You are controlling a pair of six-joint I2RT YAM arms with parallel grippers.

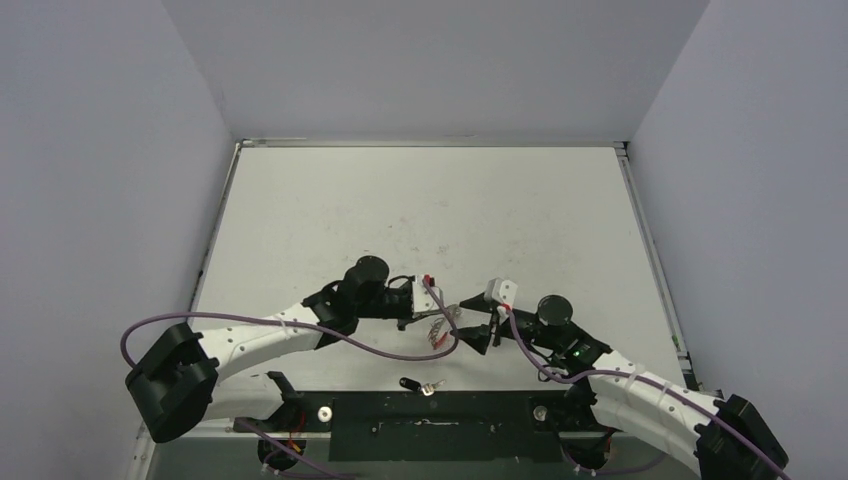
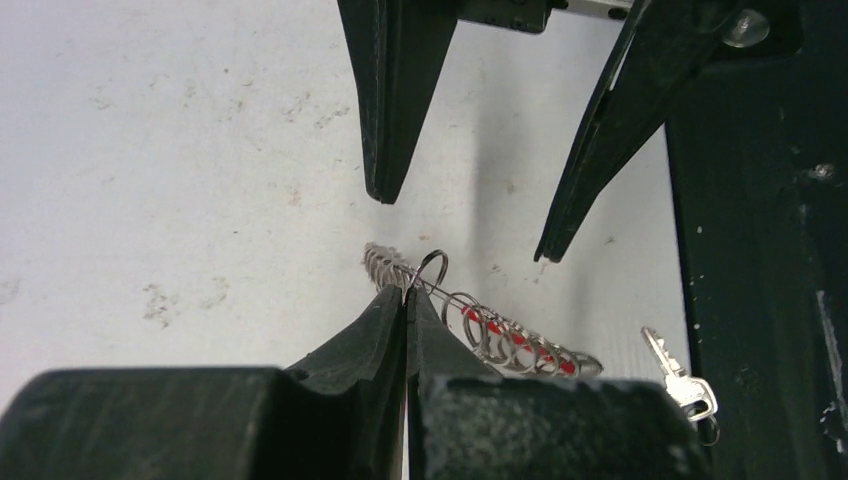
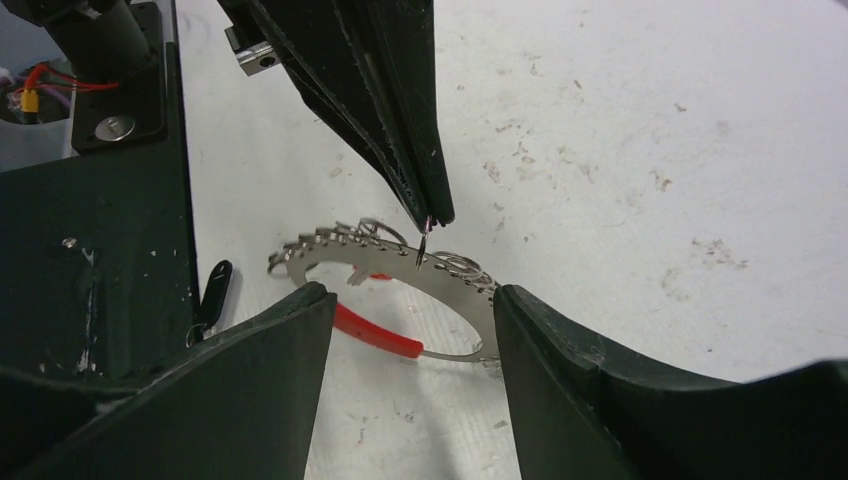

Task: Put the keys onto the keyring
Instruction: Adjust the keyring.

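Scuffed white table (image 1: 420, 200), pale walls all round. Keyring (image 3: 320, 250) was between both grippers, with red sleeve (image 3: 378, 332) on arc nearest right arm. Left gripper (image 3: 432, 212) pressed together, tips pinching thin wire at keyring's far arc. Right gripper (image 2: 465, 225) spread wide, one finger either side of keyring, touching nothing far as I could see. Loose key (image 3: 212, 290) lay apart from keyring, silver head just beside black base plate (image 1: 450, 420).
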